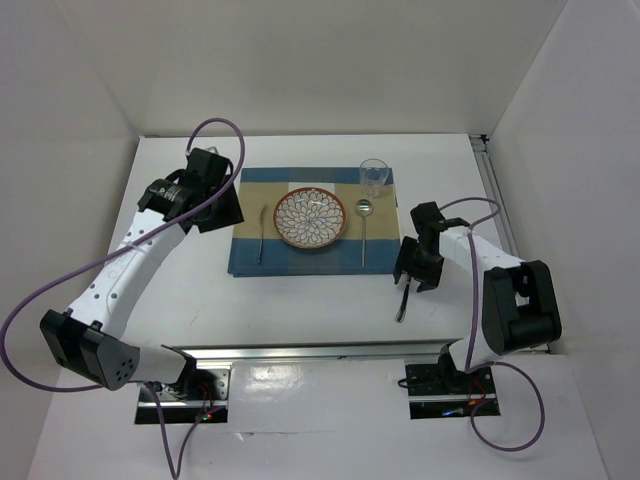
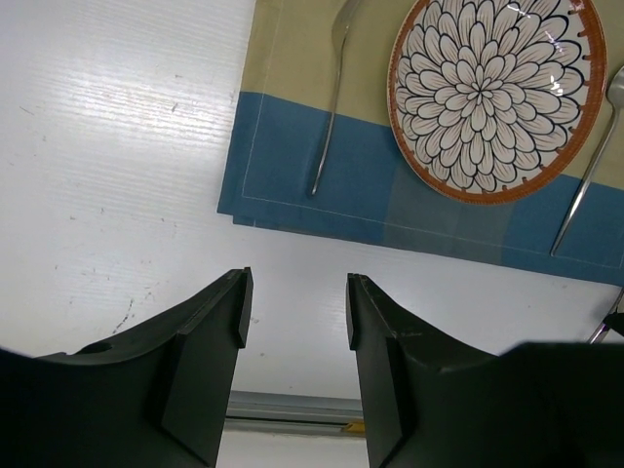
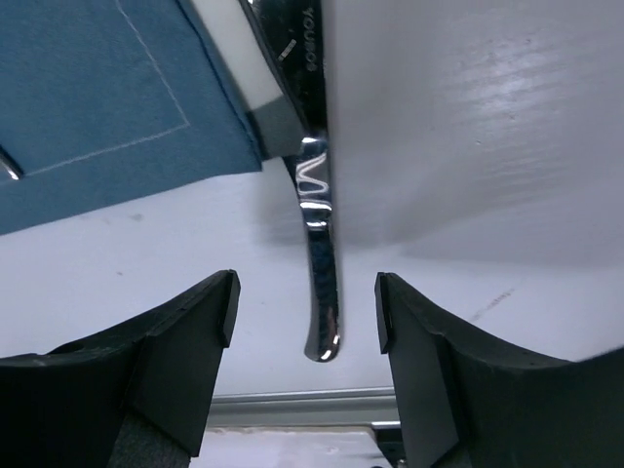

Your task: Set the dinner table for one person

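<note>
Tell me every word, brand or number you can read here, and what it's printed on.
"YOUBOS", or nearly so, letters unsure: stamped on the blade of the shiny knife seen between the open right claw's fingers.
A smaller stamp beside it: too blurred to read.
The plate, glass and placemat: no writing visible.

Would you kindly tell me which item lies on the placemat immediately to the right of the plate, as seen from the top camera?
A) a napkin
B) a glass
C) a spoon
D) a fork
C: the spoon lies on the placemat just right of the plate, while the fork is on the plate's left and the glass stands at the far right corner.
</note>
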Robot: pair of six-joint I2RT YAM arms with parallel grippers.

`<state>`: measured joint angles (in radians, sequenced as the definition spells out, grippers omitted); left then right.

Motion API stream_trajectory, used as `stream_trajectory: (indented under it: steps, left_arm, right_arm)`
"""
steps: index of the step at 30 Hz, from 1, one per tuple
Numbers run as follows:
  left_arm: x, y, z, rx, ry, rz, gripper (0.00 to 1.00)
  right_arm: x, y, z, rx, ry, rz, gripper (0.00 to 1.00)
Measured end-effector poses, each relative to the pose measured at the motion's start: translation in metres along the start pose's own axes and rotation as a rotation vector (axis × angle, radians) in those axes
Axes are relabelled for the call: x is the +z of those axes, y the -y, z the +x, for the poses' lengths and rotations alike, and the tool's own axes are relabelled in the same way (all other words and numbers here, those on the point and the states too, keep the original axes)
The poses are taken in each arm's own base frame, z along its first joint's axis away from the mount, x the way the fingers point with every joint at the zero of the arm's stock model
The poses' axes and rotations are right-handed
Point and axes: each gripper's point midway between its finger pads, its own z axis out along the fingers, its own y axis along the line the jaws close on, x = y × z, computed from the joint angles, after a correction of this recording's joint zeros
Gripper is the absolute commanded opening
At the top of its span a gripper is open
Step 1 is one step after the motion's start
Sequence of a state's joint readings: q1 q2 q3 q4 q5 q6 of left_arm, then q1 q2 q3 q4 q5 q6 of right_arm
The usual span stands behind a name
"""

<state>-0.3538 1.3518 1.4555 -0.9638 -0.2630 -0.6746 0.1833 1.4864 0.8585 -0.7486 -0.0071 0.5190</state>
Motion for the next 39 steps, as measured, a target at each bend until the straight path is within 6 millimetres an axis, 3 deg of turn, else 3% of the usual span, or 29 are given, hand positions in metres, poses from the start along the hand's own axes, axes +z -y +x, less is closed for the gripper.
stream_trajectory:
  steps: [7, 24, 25, 26, 30, 34, 39]
  left_arm:
    - [0.001, 0.000, 0.002, 0.017, -0.007, 0.004, 0.59]
    - [0.001, 0.002, 0.003, 0.017, -0.013, 0.013, 0.59]
    - [0.001, 0.002, 0.003, 0.017, -0.013, 0.013, 0.59]
    - [0.001, 0.002, 0.003, 0.017, -0.013, 0.013, 0.59]
    - [0.001, 0.002, 0.003, 0.018, -0.014, 0.014, 0.59]
    - [0.000, 0.003, 0.003, 0.019, -0.017, 0.020, 0.59]
    - [0.001, 0.003, 0.004, 0.022, -0.020, 0.019, 0.59]
  right_arm:
    - [0.009, -0.010, -0.003, 0.038, 0.007, -0.031, 0.40]
    - [0.022, -0.010, 0.009, 0.046, 0.021, 0.088, 0.43]
    - [0.021, -0.012, 0.011, 0.043, 0.021, 0.088, 0.41]
    - [0.021, -0.014, 0.012, 0.040, 0.022, 0.089, 0.31]
    - [0.021, -0.017, 0.014, 0.063, 0.023, 0.088, 0.10]
    - [0.016, -0.015, 0.014, 0.089, 0.031, 0.097, 0.04]
    - [-0.009, -0.013, 0.008, 0.107, 0.069, 0.103, 0.04]
